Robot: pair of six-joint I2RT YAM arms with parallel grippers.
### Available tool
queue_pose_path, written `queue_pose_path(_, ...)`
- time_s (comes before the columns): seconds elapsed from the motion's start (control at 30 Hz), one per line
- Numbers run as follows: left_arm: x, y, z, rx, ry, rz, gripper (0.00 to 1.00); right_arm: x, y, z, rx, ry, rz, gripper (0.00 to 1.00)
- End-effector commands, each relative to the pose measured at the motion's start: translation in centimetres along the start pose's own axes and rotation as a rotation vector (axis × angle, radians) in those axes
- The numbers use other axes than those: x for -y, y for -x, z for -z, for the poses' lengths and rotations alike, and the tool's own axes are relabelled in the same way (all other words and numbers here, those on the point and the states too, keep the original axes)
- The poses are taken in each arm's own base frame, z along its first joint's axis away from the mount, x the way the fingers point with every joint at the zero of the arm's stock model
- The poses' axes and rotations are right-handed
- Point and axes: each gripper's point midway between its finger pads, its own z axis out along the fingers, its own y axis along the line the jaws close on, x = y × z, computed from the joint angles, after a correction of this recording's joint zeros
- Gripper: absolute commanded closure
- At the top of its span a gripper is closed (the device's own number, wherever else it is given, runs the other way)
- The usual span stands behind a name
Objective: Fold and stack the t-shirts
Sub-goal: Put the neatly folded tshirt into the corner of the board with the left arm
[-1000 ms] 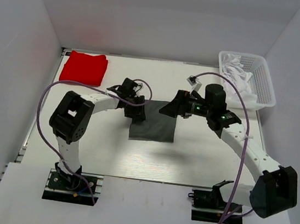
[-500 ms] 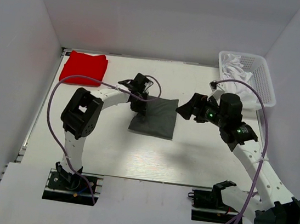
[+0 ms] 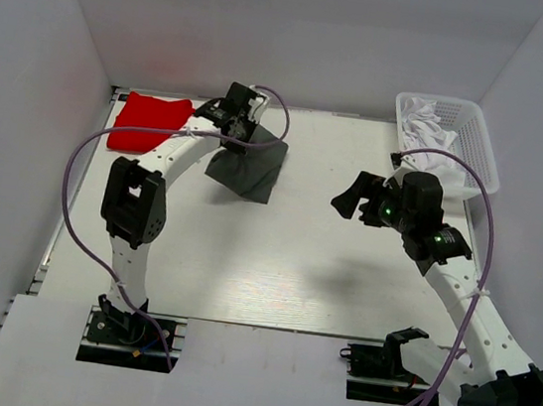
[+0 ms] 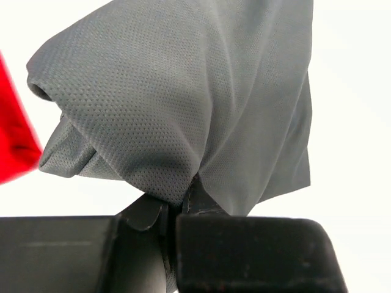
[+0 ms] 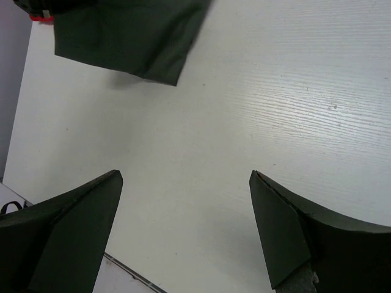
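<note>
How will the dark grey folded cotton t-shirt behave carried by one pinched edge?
Probably floppy: the dark grey folded cotton t-shirt drapes in loose folds from the left jaws' pinch. Likely light: that small pinch seems to lift it. Its fold may slump open when set on the bright red folded t-shirt, as layers hang free.

Red t-shirt [image 3: 150, 122]: folded flat, far-left corner of surface. Charcoal grey t-shirt [image 3: 248, 167]: bunched, pinched at one edge by left pincer [image 4: 182, 196], drooping near far edge, right of red one.
</note>
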Motion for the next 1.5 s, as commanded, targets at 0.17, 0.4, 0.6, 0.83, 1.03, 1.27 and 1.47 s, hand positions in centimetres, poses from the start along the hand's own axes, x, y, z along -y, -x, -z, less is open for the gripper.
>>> queue_pose_path(0.17,-8.0,4.7,3.3,0.091,0.085,-0.192,1.0,-0.8,2.6,1.8,0.077,-0.01,-0.005,0.1)
queue_pose_path(0.4,-14.3,5.4,3.4,0.119,0.114,-0.173,1.0,-1.1,2.3,2.0,0.061,-0.004,-0.048,0.1)
queue_pose_path(0.6,-17.5,6.9,4.3,0.151,0.129,-0.149,1.0,-1.0,2.2,1.9,0.058,-0.013,-0.078,0.1)
queue_pose_path(0.83,-20.5,6.3,5.5,0.157,0.147,-0.127,1.0,-1.2,1.9,1.2,0.036,0.007,-0.119,0.1)
queue_pose_path(1.03,-22.0,7.8,7.6,0.214,0.162,-0.091,1.0,-1.3,1.5,0.5,0.014,0.014,-0.147,0.1)
queue_pose_path(1.27,-21.9,8.2,8.4,0.236,0.139,-0.091,1.0,-0.8,0.6,0.0,0.012,0.012,-0.179,0.1)
queue_pose_path(1.47,-21.9,7.3,8.3,0.219,0.13,-0.083,1.0,-0.3,0.7,-0.1,0.018,-0.017,-0.176,0.1)
